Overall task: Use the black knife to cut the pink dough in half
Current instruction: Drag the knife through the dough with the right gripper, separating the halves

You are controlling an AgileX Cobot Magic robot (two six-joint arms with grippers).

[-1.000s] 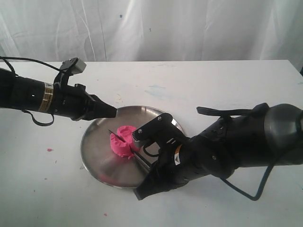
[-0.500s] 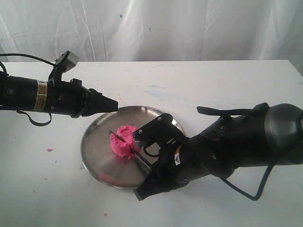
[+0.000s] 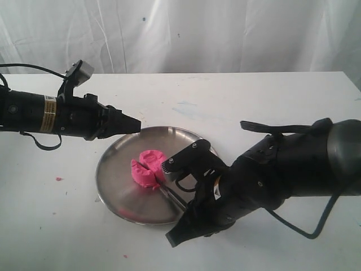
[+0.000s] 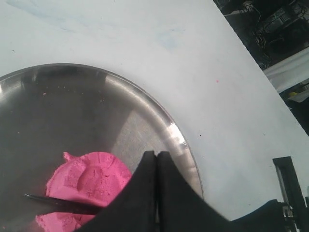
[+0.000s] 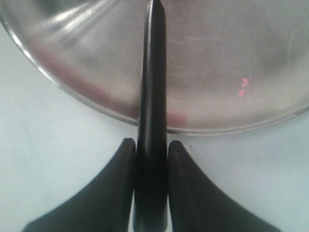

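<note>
We are mid-cut: our right hand (image 5: 151,159) grips the knife (image 5: 151,87), its blade lying in the dough (image 3: 146,167) at the plate's (image 3: 118,197) centre. Left hand (image 4: 157,166) pinched empty. Next, press down.

Both arms are matte black. The left arm (image 3: 51,116) is a slim cylinder with a gold-and-white label band, a small grey camera box on top and a thin black cable trailing off. The right arm (image 3: 282,169) is bulkier — rounded housings, a looping black cable, a small orange-and-white sticker. The fingers (image 5: 186,193) are smooth black wedges tapering to points.
</note>
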